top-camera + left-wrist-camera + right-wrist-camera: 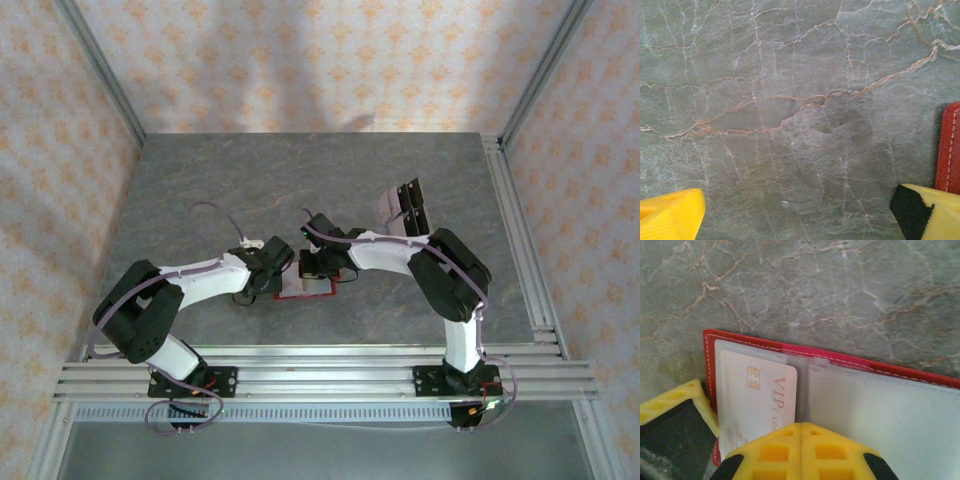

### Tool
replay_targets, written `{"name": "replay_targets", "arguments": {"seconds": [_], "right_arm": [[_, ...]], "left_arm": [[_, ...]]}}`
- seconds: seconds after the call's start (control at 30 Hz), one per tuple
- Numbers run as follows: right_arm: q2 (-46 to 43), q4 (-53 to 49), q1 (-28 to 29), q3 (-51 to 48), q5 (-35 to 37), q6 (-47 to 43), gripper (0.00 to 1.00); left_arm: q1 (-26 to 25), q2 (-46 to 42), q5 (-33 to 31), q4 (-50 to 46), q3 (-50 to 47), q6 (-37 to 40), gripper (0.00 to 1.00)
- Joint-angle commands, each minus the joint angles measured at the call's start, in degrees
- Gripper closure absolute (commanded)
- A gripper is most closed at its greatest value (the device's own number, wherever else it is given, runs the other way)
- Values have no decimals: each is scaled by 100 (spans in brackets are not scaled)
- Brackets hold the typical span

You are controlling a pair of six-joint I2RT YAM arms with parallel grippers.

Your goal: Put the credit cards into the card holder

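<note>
The grey veined stone table (200, 180) is carrying everything. The small red folding card holder (306, 291) is lying open and flat at the lower centre of the top view, between the two end effectors. In the right wrist view its long axis is running left to right, tilting slightly down toward the right, with the pale lining facing up.

The remaining pale grey-pink credit cards with black parts (400, 208) are sitting in a small cluster up and right of centre, well apart from the holder.

One pale card with a gold chip and "VIP" lettering (757, 395) is lying in the holder's left half. Its long axis is running up and down the frame, with the chip end pointing toward the holder's upper red edge.

The right end effector (801, 440) is pressing its yellow fingers together over this card's near edge; whether it is pinching the card is unclear. The left end effector (800, 205) is standing wide apart, grasping nothing, just beside the holder's red edge.

The step in hand is probably seating this first card. Next, the right arm is likely needing to let go and reach for the cluster.
</note>
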Motion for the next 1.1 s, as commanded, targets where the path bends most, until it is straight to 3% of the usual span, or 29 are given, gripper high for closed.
{"name": "replay_targets", "arguments": {"seconds": [0.0,0.4,1.07], "right_arm": [[155,92,57,202,-100,69,96],[-335,-101,31,-217,381,-72,96],[129,-93,75,201,24,-36,98]], "left_arm": [[-13,131,98,154,-171,-51,0],[-19,149,96,173,-161,-61,0],[-20,175,132,251,-193,-60,0]]}}
